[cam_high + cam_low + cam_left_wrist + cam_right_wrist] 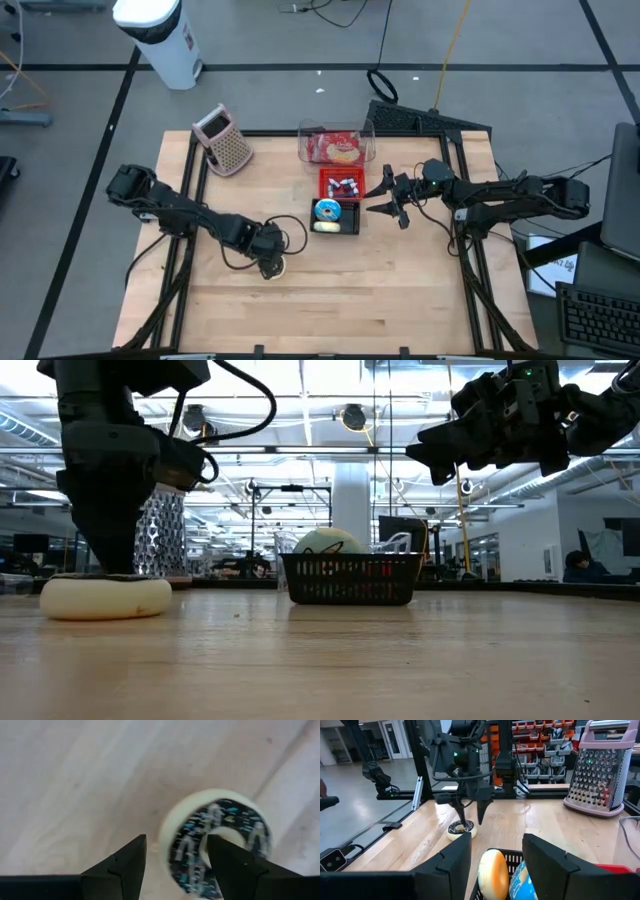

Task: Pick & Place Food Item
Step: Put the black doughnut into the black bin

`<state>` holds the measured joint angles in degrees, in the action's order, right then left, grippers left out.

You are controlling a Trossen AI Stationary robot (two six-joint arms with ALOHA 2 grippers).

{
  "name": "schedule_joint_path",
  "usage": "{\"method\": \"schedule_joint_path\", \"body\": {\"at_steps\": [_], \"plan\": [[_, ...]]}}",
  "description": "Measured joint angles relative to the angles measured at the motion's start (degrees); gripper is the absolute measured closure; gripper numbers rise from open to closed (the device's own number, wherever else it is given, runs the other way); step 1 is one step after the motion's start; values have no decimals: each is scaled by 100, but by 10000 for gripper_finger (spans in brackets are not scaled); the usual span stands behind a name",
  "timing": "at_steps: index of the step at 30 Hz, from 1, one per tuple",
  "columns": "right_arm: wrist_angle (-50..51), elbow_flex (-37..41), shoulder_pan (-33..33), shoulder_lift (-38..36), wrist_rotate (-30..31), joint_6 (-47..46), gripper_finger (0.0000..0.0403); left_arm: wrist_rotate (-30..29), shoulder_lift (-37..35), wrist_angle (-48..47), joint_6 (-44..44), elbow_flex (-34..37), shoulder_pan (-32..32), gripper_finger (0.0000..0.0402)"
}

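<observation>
Low and left of centre in the high view, the left gripper (272, 266) points down over a white donut with dark sprinkled icing (216, 840) lying on the wooden table (400, 290), its fingers spread around the donut's rim, not clenched. Right of the black basket (336, 213), the right gripper (385, 197) hovers, parted and empty.

Reaching in low from the table's left with the dark two-finger left gripper (272, 266) pointing straight down, fingers parted, and hovering the dark two-finger right gripper (385, 196) raised, fingers parted.
</observation>
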<state>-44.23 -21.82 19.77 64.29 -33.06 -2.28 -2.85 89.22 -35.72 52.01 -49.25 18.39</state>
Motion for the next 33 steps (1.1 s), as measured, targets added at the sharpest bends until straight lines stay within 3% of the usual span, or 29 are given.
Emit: {"method": "schedule_joint_path", "body": {"at_steps": [14,26,29,33], "plan": [[36,0,0,0,2,-1,238,386,555,373,-213,-13,-48,197],[-148,0,-389,2,91,-431,238,-8,113,1465,-1578,8,-509,367],[-310,0,-710,2,551,-454,238,-16,-32,2060,-2191,7,-754,382],[-521,0,-1113,36,1184,-454,238,-97,-300,3248,-3091,7,-1076,374]]}}
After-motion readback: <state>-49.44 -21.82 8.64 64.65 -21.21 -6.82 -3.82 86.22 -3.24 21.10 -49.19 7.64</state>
